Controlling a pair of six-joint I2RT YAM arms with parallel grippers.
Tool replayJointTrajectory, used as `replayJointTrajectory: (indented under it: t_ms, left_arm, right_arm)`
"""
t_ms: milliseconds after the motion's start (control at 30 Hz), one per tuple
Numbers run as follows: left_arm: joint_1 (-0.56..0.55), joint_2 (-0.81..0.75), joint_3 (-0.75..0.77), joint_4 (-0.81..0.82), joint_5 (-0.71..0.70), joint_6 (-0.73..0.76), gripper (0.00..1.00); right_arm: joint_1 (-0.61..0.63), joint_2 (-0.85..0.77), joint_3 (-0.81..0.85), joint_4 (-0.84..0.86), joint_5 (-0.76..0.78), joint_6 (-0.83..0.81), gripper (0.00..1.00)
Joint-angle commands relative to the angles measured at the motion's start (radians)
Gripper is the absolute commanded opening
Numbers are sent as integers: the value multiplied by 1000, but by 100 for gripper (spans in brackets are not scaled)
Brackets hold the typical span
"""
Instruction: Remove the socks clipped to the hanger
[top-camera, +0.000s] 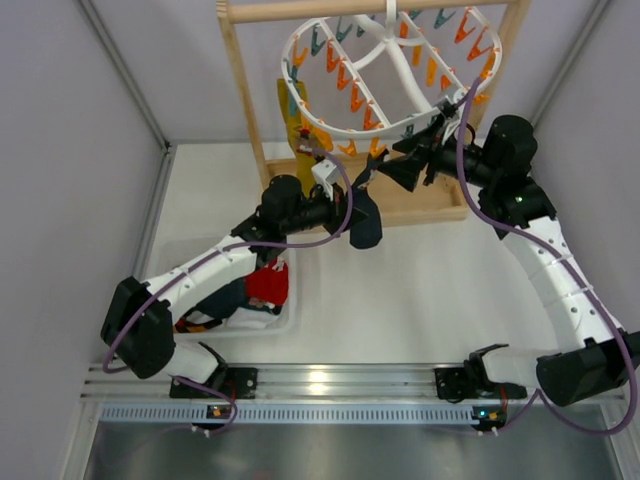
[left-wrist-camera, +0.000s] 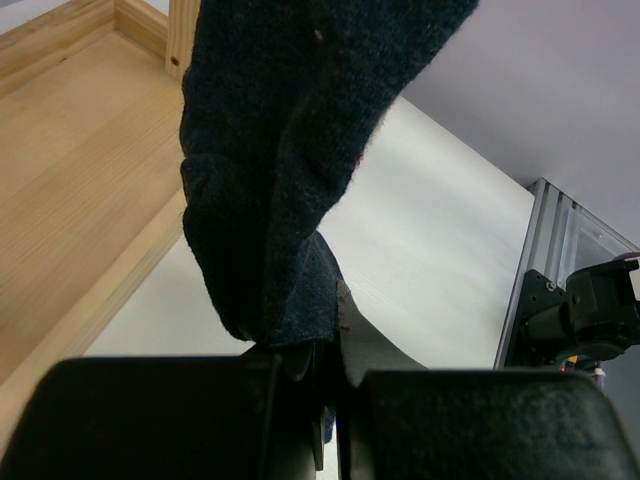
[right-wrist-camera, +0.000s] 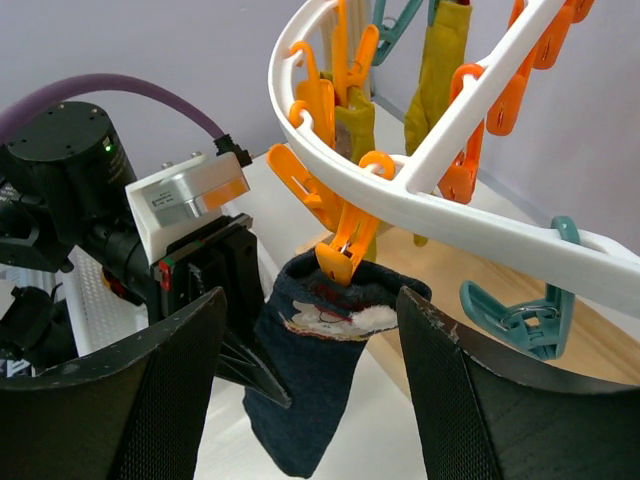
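While my left gripper (left-wrist-camera: 335, 400) pinches the navy sock (left-wrist-camera: 280, 180) low down, it hangs from an orange peg (right-wrist-camera: 345, 245) on the hanger (right-wrist-camera: 420, 205); my right gripper (right-wrist-camera: 312, 300) is spread either side of that peg. Next, I reckon: squeeze peg open, tug sock free

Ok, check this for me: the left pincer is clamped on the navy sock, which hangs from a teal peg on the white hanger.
The peg is orange, not teal; the right wrist view shows it. Otherwise right: the left pincer is clamped on the navy sock, which hangs from that peg on the white hanger.
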Motion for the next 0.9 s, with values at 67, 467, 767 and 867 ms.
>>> replayJointTrajectory:
  t_ms: [67,467,767,867]
  left_arm:
    - [12,-43,-11,35,32,-26,0]
    - [56,-138,-81,35,36,-193,0]
    - [104,-182,-93,-20,54,-248,0]
    - [106,-173,-100,-20,62,-245,0]
  right_arm:
    - [-21,16,14,117,-71,-51,66]
    - [-29,1,-94,247,-106,-32,75]
    - [-29,-5,-134,369,-82,15,78]
    - [-27,-19,-144,378,42,95,76]
